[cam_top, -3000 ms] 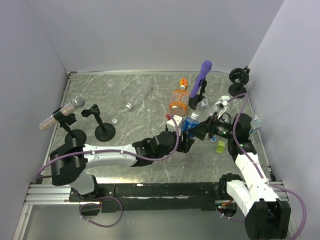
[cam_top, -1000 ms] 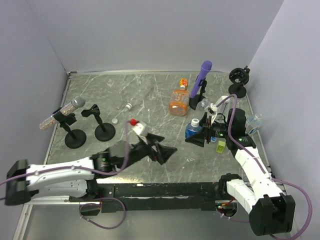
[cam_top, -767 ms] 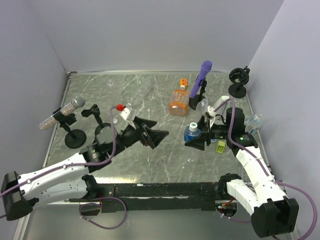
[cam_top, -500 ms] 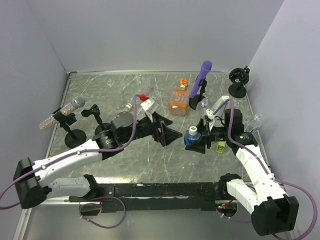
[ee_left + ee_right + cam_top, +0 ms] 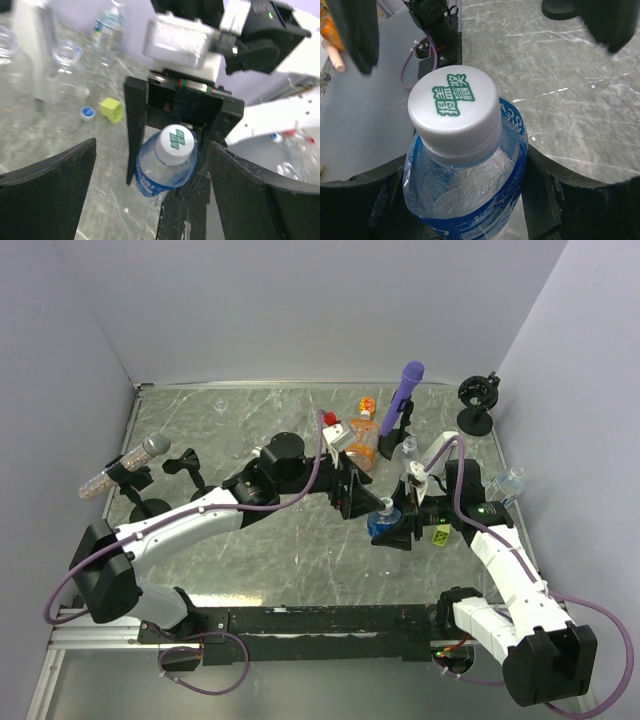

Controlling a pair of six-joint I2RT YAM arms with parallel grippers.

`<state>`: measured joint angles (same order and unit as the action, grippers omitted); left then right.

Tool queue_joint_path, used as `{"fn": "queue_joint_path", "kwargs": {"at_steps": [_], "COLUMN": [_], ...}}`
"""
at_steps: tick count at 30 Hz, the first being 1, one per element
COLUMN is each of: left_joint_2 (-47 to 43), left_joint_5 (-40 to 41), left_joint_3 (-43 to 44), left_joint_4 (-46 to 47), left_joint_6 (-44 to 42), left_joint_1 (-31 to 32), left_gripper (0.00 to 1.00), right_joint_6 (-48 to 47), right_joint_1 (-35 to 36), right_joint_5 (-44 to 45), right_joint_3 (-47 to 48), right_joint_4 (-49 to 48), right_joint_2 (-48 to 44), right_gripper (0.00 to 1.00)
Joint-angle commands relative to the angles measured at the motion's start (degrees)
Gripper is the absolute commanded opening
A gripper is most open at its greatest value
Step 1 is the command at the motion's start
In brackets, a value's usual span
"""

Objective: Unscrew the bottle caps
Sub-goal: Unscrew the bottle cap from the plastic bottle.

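Centring the spread left gripper (image 5: 152,182) on the white cap (image 5: 175,144) is our step: we would close squarely on its rim before twisting, while the right gripper (image 5: 392,530) clamps the blue-labelled bottle (image 5: 465,197), right of the table's (image 5: 270,420) middle. Its long axis tilts leftward off upright, cap end facing the left gripper.

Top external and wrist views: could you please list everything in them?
blue-label bottle: one, white cap, centre right
orange bottle: one, orange, far centre
purple stick: one, purple, far stand
clear bottles: at least three, transparent, beside the stick and right edge
yellow-green block: one, right of the blue-label bottle
blue cap: one, beside the block
silver microphone: one, left stand
black clamp stand: one, far right corner
left hand: one, black, open, facing the blue-label bottle
right hand: one, black, shut on that bottle
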<state>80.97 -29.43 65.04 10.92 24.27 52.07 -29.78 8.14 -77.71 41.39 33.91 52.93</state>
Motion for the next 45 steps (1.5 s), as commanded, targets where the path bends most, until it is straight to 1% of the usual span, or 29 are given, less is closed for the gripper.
{"fn": "queue_joint_path", "kwargs": {"at_steps": [1, 4, 9, 12, 19, 22, 25, 30, 32, 37, 38, 39, 42, 45], "left_joint_2": [1.3, 1.6, 2.1, 2.9, 4.1, 4.0, 4.2, 4.1, 4.0, 3.3, 3.1, 3.1, 3.1, 2.7], "left_joint_5": [-8.4, -9.8, -9.5, -9.9, -9.5, -8.9, -8.4, -7.6, -7.1, -5.9, -5.8, -5.7, -5.6, -5.3], "left_joint_3": [1.9, 1.0, 0.6, 1.3, 2.5, 2.3, 2.4, 2.1, 2.0, 1.5, 1.4, 1.5, 1.5, 1.1], "left_joint_4": [3.1, 5.8, 8.1, 8.3, 6.8, 6.9, 7.0, 8.3, 8.9, 9.6, 9.6, 9.4, 8.8, 8.9], "left_joint_6": [-1.2, -0.8, -0.5, -0.5, -1.2, -1.3, -1.0, -0.5, -0.3, -0.2, -0.5, -0.5, -0.8, -0.5], "left_joint_1": [0.0, 0.0, 0.2, 0.2, 1.2, 1.4, 1.5, 1.9, 2.2, 2.3, 2.4, 2.4, 2.5, 2.5], "left_gripper": [0.92, 0.88, 0.84, 0.82, 0.71, 0.70, 0.64, 0.63, 0.60, 0.60, 0.58, 0.57, 0.50, 0.33], "right_joint_6": [-2.6, -2.5, -2.6, -2.6, -2.5, -2.3, -2.2, -2.1, -2.0, -1.9, -1.9, -2.0, -1.9, -1.9], "right_joint_1": [0.6, 0.6, 0.7, 0.8, 0.7, 0.8, 0.8, 0.8, 0.8, 0.8, 0.7, 0.8, 0.8, 0.8], "right_joint_5": [-3.1, -3.3, -3.3, -3.2, -3.1, -3.1, -3.1, -3.1, -3.1, -3.2, -3.2, -3.2, -3.2, -3.2], "right_joint_3": [3.3, 3.4, 3.4, 3.4, 3.5, 3.6, 3.6, 3.5, 3.5, 3.6, 3.6, 3.6, 3.6, 3.7], "right_joint_4": [-0.3, -0.2, -0.1, -0.1, -0.1, -0.2, -0.2, -0.2, -0.2, -0.2, -0.2, -0.2, -0.2, -0.2], "right_joint_2": [0.3, 0.9, 1.1, 1.2, 1.6, 1.7, 1.7, 2.0, 2.0, 2.0, 2.0, 2.0, 2.1, 2.0], "right_gripper": [0.25, 0.25, 0.25, 0.25, 0.25, 0.26, 0.26, 0.26, 0.26, 0.26, 0.26, 0.26, 0.26, 0.26]}}
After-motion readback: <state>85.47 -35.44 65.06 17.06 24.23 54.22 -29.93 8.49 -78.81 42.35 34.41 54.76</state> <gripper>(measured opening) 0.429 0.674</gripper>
